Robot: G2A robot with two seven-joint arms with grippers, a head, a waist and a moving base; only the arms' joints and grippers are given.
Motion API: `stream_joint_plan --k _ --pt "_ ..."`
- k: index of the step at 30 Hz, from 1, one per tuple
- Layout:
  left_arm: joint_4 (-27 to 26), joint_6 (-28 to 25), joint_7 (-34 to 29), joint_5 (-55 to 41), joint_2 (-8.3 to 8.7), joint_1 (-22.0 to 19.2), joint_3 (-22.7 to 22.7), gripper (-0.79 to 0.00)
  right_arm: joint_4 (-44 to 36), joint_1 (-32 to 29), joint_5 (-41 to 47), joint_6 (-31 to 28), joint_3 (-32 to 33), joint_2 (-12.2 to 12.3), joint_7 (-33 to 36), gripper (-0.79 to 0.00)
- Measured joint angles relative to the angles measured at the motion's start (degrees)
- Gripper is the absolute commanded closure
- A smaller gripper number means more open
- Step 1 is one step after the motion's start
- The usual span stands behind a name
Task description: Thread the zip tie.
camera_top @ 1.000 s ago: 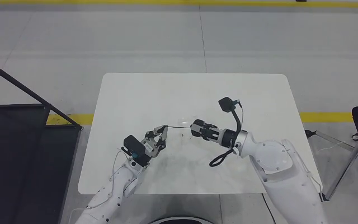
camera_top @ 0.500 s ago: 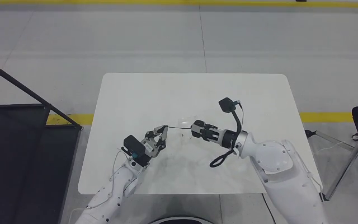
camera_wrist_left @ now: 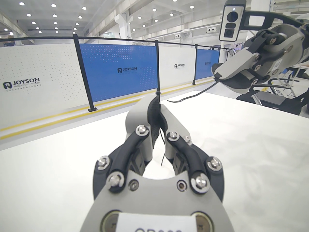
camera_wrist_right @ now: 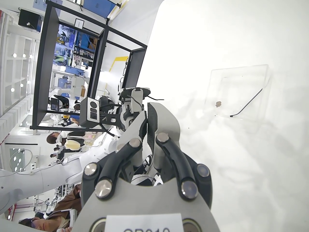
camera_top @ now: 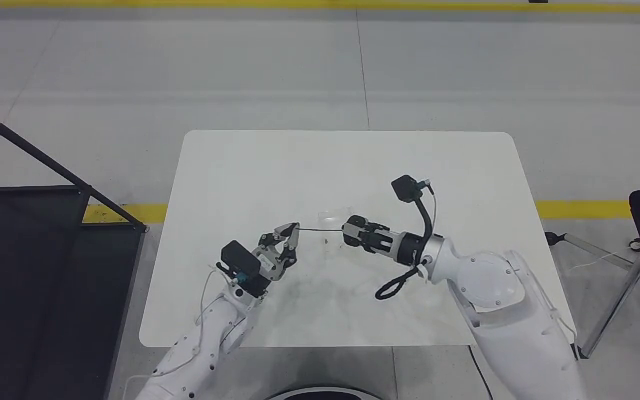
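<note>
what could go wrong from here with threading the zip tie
The zip tie tip hangs apart from the head pinched in the left gripper, so a push may slide past it. The right gripper holds the strand far from its tip, and the strand curves, so pushing could buckle it.

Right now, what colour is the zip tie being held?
The zip tie is black; left wrist view shows it best.

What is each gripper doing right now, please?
Left gripper: closed, pinching the zip tie.
Right gripper: closed, holding the zip tie too.
</note>
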Motion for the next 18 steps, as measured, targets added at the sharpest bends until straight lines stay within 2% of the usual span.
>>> stream_joint_plan --k 18 --pt "0.15 0.92 0.09 0.75 -0.18 -0.02 0.19 0.0 0.49 0.47 1.09 0.44 -0.26 0.04 -0.35 0.0"
